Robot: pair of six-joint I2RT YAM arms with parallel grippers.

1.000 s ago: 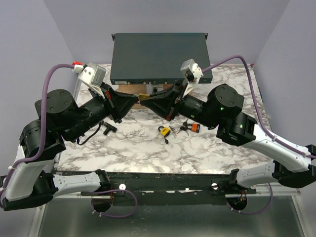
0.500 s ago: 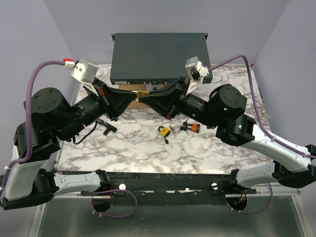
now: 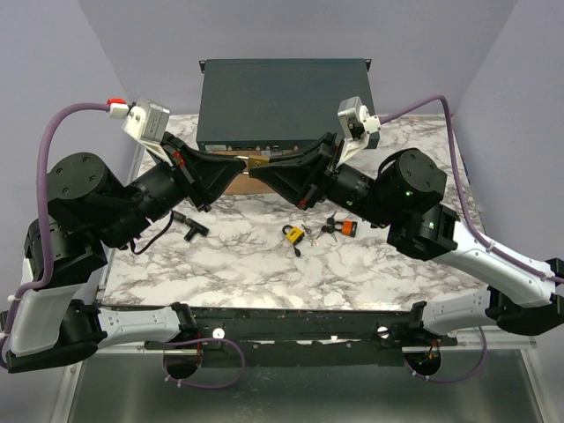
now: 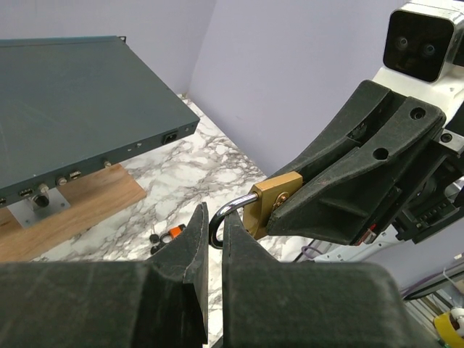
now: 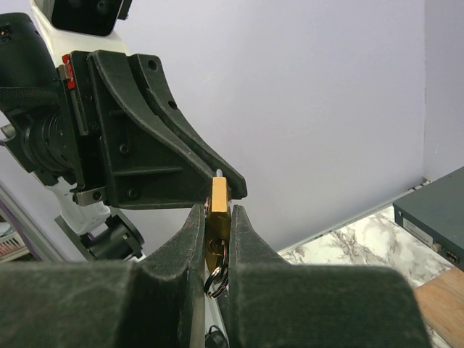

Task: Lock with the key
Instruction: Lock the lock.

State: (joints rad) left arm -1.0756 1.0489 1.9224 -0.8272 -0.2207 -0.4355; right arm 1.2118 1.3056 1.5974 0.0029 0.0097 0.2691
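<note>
The key's orange head (image 3: 347, 227) lies on the marble table (image 3: 247, 256) with dark keys, below my right arm; it also shows in the left wrist view (image 4: 172, 232). Neither gripper touches it. Both grippers hold a small brass padlock (image 3: 256, 163) in the air between them. My left gripper (image 4: 215, 217) is shut on its steel shackle (image 4: 232, 209). My right gripper (image 5: 217, 214) is shut on its brass body (image 5: 219, 197). A small key ring (image 5: 215, 279) hangs from the padlock's underside between the right fingers.
A yellow-bodied padlock (image 3: 293, 233) lies on the table left of the key bunch. A dark green rack box (image 3: 282, 101) sits at the back on a wooden board (image 3: 233, 182). A black T-shaped piece (image 3: 190, 225) lies under the left arm.
Both grippers, still joined on the brass padlock, have risen. The key bunch and yellow padlock have not moved.
</note>
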